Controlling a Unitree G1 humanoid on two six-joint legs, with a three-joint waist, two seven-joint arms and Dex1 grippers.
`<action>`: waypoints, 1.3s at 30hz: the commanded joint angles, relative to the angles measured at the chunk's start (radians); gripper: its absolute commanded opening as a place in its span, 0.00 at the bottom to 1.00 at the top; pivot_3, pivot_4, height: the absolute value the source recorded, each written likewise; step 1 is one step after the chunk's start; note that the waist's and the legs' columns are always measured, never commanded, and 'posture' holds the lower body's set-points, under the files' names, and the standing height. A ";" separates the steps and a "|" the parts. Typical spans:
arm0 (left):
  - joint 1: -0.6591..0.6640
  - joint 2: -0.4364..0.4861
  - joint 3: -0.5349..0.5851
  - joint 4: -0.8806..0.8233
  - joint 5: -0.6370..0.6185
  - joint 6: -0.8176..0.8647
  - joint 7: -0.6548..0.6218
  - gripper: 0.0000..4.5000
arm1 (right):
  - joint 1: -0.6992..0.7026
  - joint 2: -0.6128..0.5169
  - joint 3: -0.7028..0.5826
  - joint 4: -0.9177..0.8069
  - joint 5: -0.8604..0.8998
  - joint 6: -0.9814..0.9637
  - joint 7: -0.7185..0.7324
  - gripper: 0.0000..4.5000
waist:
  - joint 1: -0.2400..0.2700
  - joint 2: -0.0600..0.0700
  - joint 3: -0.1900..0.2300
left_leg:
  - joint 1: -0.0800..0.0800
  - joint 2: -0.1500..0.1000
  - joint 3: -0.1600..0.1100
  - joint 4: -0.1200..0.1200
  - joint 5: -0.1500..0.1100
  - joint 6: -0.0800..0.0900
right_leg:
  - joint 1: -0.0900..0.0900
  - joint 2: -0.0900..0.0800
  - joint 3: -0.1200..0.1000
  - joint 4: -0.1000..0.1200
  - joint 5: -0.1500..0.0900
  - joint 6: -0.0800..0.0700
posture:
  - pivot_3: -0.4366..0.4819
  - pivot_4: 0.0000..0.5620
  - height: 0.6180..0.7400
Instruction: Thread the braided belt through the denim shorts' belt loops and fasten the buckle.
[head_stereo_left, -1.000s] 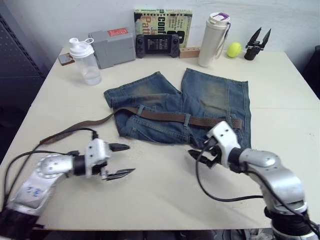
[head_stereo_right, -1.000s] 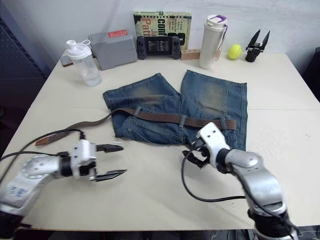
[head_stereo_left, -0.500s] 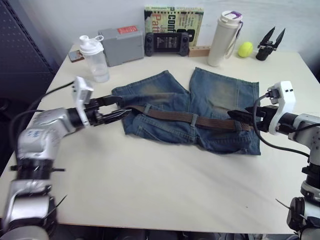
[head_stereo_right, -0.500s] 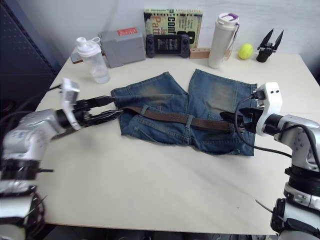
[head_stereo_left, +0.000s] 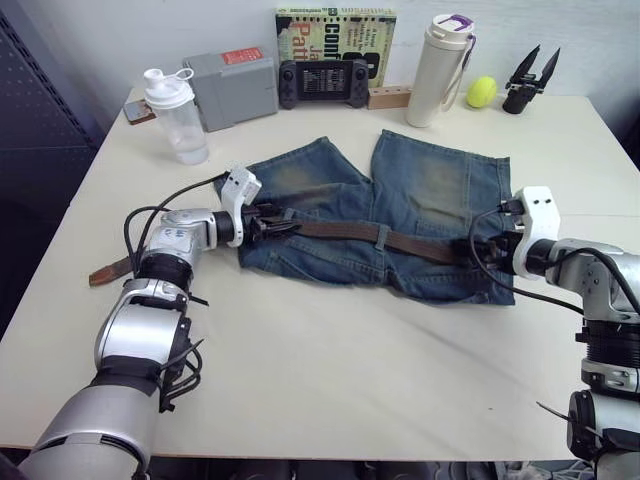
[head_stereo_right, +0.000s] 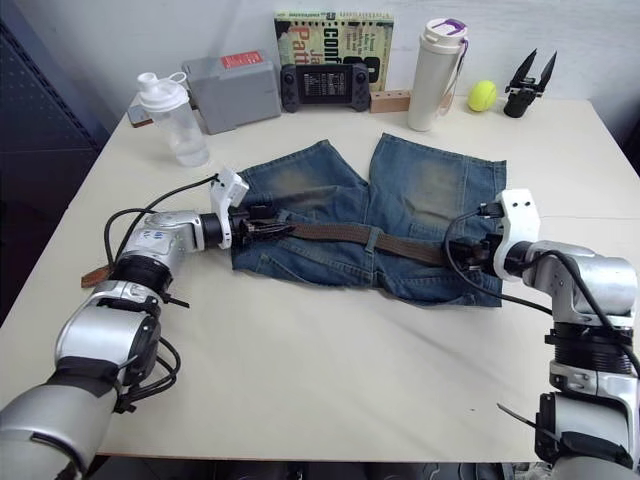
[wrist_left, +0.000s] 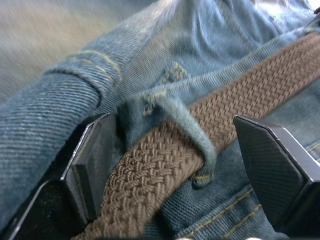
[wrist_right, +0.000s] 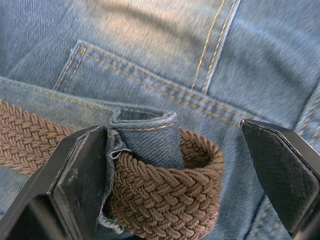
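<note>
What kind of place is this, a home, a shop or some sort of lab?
Most likely a lab or test bench rather than a home: denim shorts lie on a plain table, and props line the wall: a grey box, a handheld game console and a spare black gripper.

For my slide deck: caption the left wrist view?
Open left gripper straddling brown braided belt under a blue denim belt loop.

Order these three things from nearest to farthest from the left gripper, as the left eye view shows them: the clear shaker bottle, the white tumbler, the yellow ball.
Measured from the left gripper at the shorts' waistband:
1. The clear shaker bottle, behind it on the robot's left.
2. The white tumbler, at the back, right of centre.
3. The yellow ball, further right at the back edge.
</note>
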 joint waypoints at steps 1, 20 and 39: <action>-0.030 0.000 -0.053 0.074 0.108 -0.033 -0.090 0.91 | -0.017 -0.010 0.015 -0.003 0.026 -0.003 0.029 0.91 | 0.000 0.000 0.000 | 0.000 0.000 0.000 0.000 0.000 0.000 | 0.000 0.000 0.000 0.000 0.000 0.000 | 0.48 0.27 0.92; -0.060 -0.025 0.074 0.119 0.106 -0.039 -0.090 0.18 | 0.021 -0.040 0.013 -0.021 0.052 -0.078 0.092 0.09 | 0.001 -0.001 -0.001 | 0.001 0.000 -0.001 0.001 0.000 0.000 | 0.001 -0.001 0.000 0.001 0.000 0.000 | 0.48 0.27 0.92; 0.340 0.066 0.129 -0.367 0.284 -1.071 0.184 0.09 | 0.371 -0.019 -0.127 -0.347 0.110 -0.408 0.167 0.09 | 0.003 -0.002 0.000 | 0.000 0.000 -0.004 0.002 0.000 0.000 | -0.001 -0.001 0.000 0.004 0.000 0.000 | 0.48 0.27 0.92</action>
